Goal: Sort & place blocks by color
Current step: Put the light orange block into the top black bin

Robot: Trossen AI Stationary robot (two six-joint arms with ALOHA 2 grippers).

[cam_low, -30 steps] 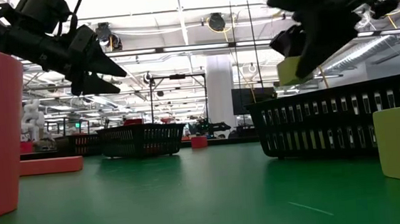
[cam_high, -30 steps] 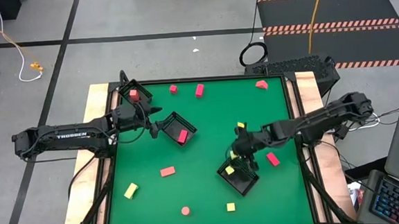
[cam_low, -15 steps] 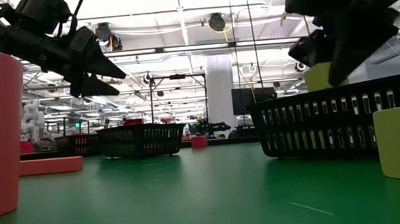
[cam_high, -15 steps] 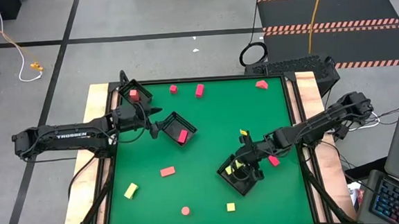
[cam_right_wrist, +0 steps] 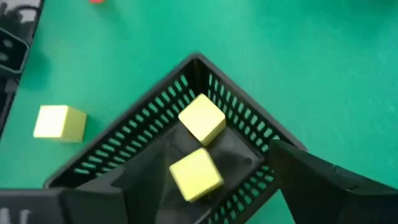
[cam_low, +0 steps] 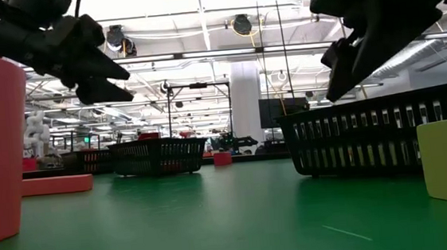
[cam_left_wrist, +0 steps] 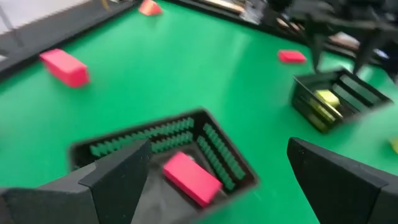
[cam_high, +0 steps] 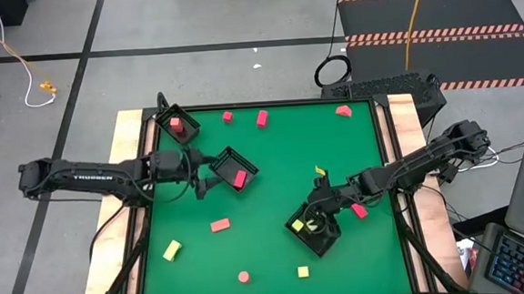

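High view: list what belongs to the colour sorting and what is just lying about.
Job: red blocks, yellow blocks, black trays.
Lying about: coiled cable on the floor, keyboard beside the table.

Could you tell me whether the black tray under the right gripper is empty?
Not empty: the tray holds two yellow blocks, seen past the open right gripper.

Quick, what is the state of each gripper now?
Left gripper: open, holding nothing, beside the basket with the red block.
Right gripper: open, empty, above the basket with two yellow cubes.
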